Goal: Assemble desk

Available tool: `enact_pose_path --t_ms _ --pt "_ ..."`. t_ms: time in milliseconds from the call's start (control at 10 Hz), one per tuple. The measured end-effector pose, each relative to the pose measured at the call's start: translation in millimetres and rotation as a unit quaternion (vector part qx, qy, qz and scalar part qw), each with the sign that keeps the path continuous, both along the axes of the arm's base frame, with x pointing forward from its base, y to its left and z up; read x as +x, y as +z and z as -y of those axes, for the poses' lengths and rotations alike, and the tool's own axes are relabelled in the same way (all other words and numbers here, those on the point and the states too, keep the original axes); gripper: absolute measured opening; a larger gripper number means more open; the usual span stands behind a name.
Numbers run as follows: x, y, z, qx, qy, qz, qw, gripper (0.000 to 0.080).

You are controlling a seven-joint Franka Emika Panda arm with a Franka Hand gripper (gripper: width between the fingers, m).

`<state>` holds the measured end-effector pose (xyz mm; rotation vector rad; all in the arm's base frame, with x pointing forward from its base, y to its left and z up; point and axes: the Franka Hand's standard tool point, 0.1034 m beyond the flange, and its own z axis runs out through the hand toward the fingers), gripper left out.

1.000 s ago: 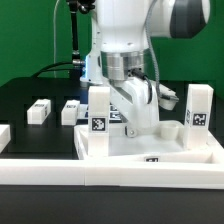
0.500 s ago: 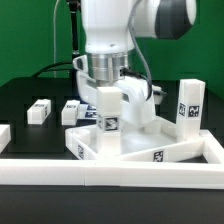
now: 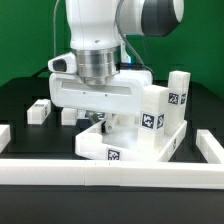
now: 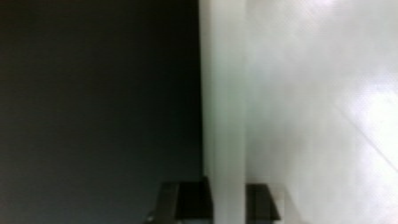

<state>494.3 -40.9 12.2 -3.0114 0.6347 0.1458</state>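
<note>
Desk panel [image 3: 128, 148], lower centre: judged light, stiff, slippery plastic; best held by its thin rim wall, which the gripper [image 4: 226, 200] pinches, jaws narrow.

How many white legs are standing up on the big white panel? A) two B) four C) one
A: a near leg and a far leg stand upright on the desk panel.
</note>
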Motion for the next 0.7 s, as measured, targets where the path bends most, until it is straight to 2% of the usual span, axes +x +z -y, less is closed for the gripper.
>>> enact_pose_path --t_ms 400,500,600,700 --pt "-0.7 -0.3 6.4 0.0 0.137 0.003 0.991 0.0054" --pt "10.6 2.3 8.3 -0.002 0.19 0.008 0.982 0.0054" --pt "22.5 6.6 2.2 -0.01 0.224 0.014 0.974 0.0054" --pt "24.7 8.2 -9.2 -0.015 0.254 0.012 0.967 0.0054"
